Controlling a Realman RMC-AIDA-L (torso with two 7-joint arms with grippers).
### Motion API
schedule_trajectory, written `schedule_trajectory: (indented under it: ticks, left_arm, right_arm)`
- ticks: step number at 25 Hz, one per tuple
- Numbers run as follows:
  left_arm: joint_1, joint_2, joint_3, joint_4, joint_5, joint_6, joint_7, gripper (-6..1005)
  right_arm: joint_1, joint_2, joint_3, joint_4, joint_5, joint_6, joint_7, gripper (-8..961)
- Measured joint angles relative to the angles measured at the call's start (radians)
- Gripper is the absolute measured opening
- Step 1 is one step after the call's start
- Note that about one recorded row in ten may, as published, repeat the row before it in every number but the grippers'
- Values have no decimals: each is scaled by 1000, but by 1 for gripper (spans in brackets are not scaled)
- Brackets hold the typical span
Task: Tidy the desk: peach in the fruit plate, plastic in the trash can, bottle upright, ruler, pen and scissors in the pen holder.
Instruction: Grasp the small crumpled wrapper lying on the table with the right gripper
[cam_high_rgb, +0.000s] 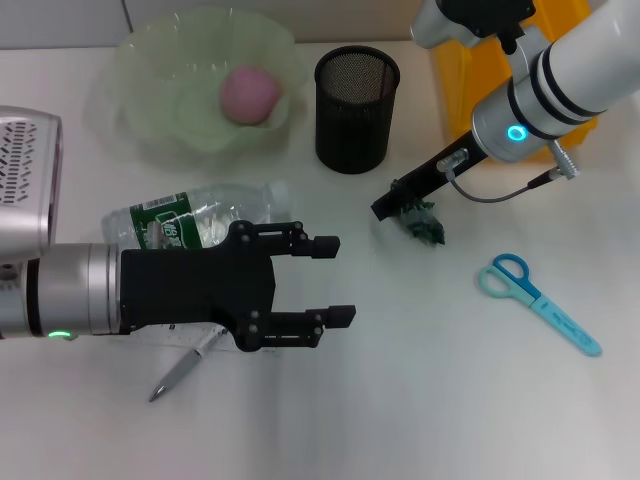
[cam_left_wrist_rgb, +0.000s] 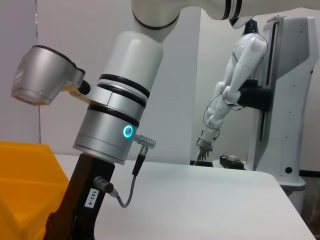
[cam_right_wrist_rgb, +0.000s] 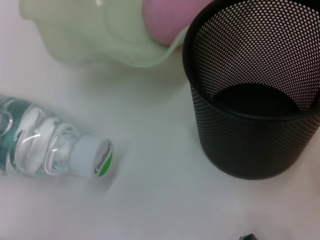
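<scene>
A pink peach (cam_high_rgb: 250, 95) lies in the pale green fruit plate (cam_high_rgb: 150, 130). A clear bottle (cam_high_rgb: 190, 222) with a green label lies on its side, partly under my left gripper (cam_high_rgb: 335, 280), which is open and empty well above the table. A silver pen (cam_high_rgb: 178, 373) lies below that hand. My right gripper (cam_high_rgb: 388, 207) is low, its tip touching the crumpled green plastic (cam_high_rgb: 425, 228). Blue scissors (cam_high_rgb: 540, 303) lie at the right. The black mesh pen holder (cam_high_rgb: 357, 108) stands empty. The ruler is not in view. In the right wrist view, the bottle (cam_right_wrist_rgb: 40, 145), the pen holder (cam_right_wrist_rgb: 250, 115) and the peach (cam_right_wrist_rgb: 167, 20) show.
A yellow trash can (cam_high_rgb: 478, 75) stands at the back right, behind my right arm; it also shows in the left wrist view (cam_left_wrist_rgb: 25, 175) beside the right arm (cam_left_wrist_rgb: 117, 125). Bare white table lies between the left gripper and the scissors.
</scene>
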Motion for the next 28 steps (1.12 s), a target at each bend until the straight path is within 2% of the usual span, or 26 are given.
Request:
schedule_trajectory:
  ticks: [9, 14, 19, 25, 28]
  left_arm:
    - [0, 0, 6, 0, 0, -2, 0, 706]
    - [0, 0, 6, 0, 0, -3, 0, 706]
    - [0, 0, 6, 0, 0, -3, 0, 706]
    - [0, 0, 8, 0, 0, -3, 0, 706]
    - [0, 0, 8, 0, 0, -3, 0, 706]
  right_arm:
    - [0, 1, -9, 9, 0, 0, 0, 754]
    - [0, 1, -9, 11, 0, 2, 0, 531]
    - [0, 1, -9, 13, 0, 5, -3, 383]
    - [-1, 2, -24, 13, 0, 8, -7, 346]
    - [-5, 2, -53, 5, 9, 2, -22, 275]
